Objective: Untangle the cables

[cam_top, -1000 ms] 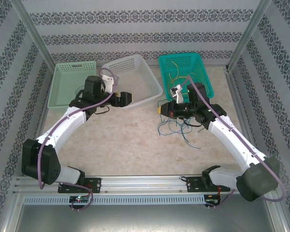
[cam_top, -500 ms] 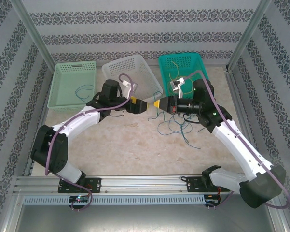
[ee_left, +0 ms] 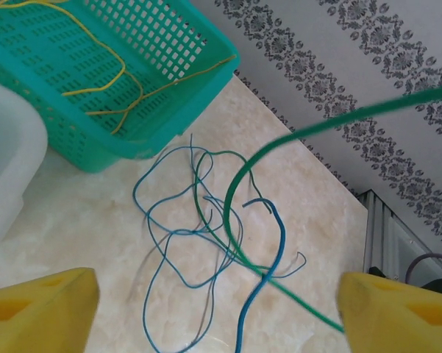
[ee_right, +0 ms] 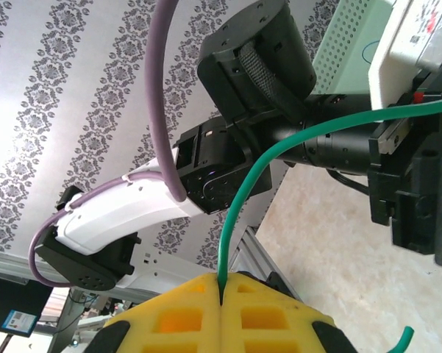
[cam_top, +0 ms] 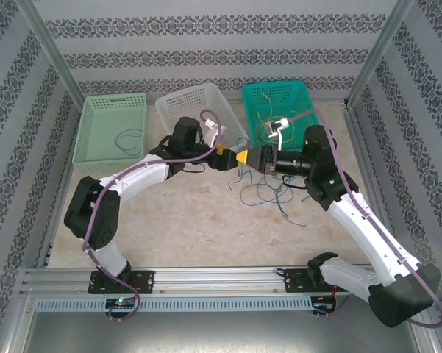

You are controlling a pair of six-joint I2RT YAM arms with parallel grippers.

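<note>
The cables [cam_top: 263, 193] lie as a loose tangle of thin blue and green strands on the table in front of the teal basket [cam_top: 303, 118]. My right gripper [cam_top: 241, 157] is shut on a green cable [ee_right: 239, 198], which rises from between its yellow pads [ee_right: 272, 316]. My left gripper [cam_top: 222, 157] faces it tip to tip, jaws open. In the left wrist view the green cable [ee_left: 232, 198] curves through the gap between the yellow fingertips [ee_left: 40, 309], untouched by them, with a thicker blue cable [ee_left: 273, 243] beside it. Yellow cables [ee_left: 107, 84] lie in the teal basket.
A white basket [cam_top: 184, 103] stands behind the left gripper, and a light green basket [cam_top: 95, 129] at the back left holds one blue strand [cam_top: 126, 137]. Patterned walls enclose the table on three sides.
My left arm swung right from the white basket to meet the right gripper, its jaws narrowing slightly. The right gripper moved up with the green cable.
</note>
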